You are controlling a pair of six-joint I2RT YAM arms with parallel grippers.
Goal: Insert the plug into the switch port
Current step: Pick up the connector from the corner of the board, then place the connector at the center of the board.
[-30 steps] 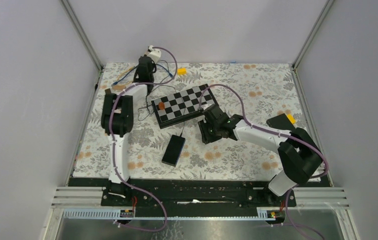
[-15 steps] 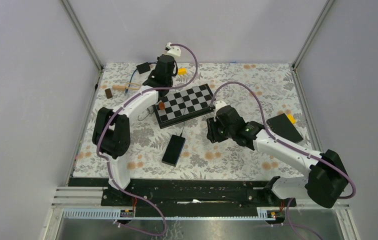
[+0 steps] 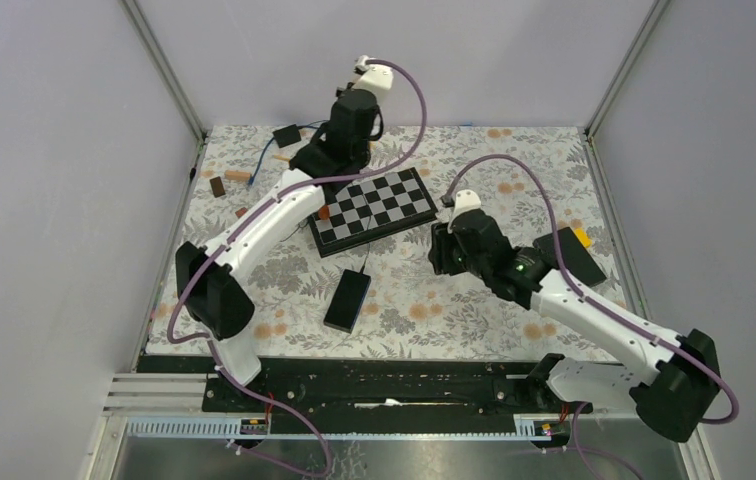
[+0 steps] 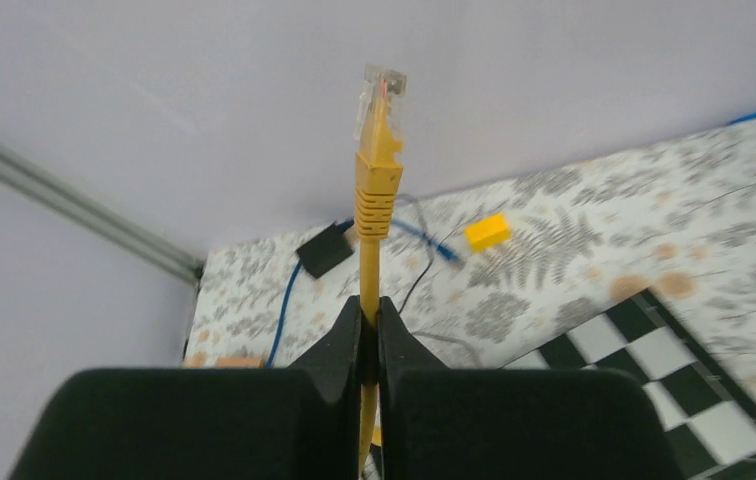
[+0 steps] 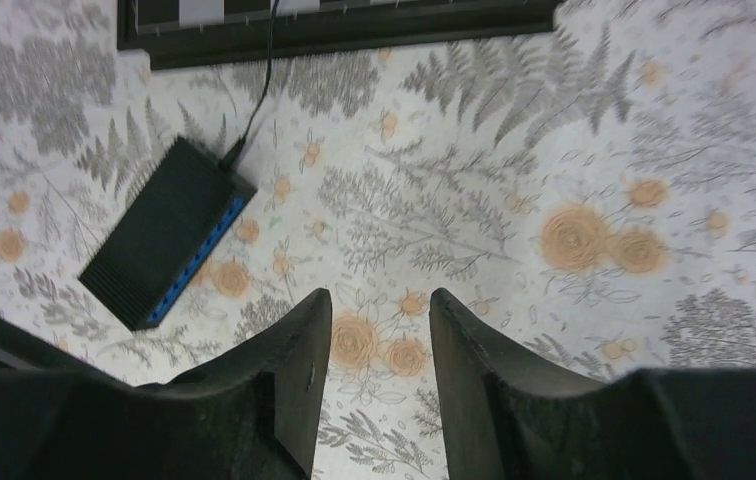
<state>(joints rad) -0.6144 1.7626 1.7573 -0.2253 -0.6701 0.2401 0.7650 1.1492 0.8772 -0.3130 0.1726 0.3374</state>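
Note:
The plug [image 4: 379, 85] is a clear connector on a yellow cable [image 4: 371, 225], sticking straight up past the fingertips of my left gripper [image 4: 369, 305], which is shut on the cable below the boot. That arm is raised over the back of the table near the checkerboard. The switch [image 3: 347, 300] is a flat black box lying on the floral cloth at front centre, and its blue port face [image 5: 194, 265] shows in the right wrist view. My right gripper [image 5: 381, 300] hangs open above bare cloth, to the right of the switch and apart from it.
A checkerboard [image 3: 372, 208] with an orange piece [image 3: 323, 212] lies behind the switch. At the back left are a small black box [image 4: 324, 250], a blue cable [image 4: 284, 300], a yellow block [image 4: 486, 231] and wooden blocks [image 3: 237, 177]. A black pad [image 3: 566, 250] lies at the right edge.
My left arm has swung right and upward from the back left corner, carrying the yellow cable. My right arm has pulled back to the right and its jaws have widened.

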